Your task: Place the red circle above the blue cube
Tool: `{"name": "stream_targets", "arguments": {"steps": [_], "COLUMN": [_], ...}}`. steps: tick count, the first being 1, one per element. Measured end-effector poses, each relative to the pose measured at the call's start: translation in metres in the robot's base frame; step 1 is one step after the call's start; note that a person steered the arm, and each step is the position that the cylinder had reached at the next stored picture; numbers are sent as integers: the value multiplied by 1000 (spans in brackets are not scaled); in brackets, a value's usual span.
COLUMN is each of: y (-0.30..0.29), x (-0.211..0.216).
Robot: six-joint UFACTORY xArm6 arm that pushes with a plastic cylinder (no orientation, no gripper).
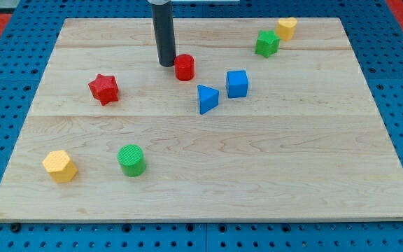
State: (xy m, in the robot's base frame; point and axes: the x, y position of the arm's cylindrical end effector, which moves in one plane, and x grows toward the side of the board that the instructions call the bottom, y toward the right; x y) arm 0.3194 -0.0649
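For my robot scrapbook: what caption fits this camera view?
My tip sits just left of the red circle, with the blue cube off to its right.

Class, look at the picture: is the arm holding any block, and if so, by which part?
Nothing is held. The arm ends in a plain rod; my tip rests on the board just to the view's left of the red circle, close beside its side, only able to push it.

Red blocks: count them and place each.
2. The red circle sits just right of my tip, near the view's top; the red star lies toward the view's left. None seems hidden.
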Motion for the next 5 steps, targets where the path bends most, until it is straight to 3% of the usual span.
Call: {"name": "stream_targets", "arguments": {"steps": [2,5], "y": [-64,-1], "x": [8,14]}}
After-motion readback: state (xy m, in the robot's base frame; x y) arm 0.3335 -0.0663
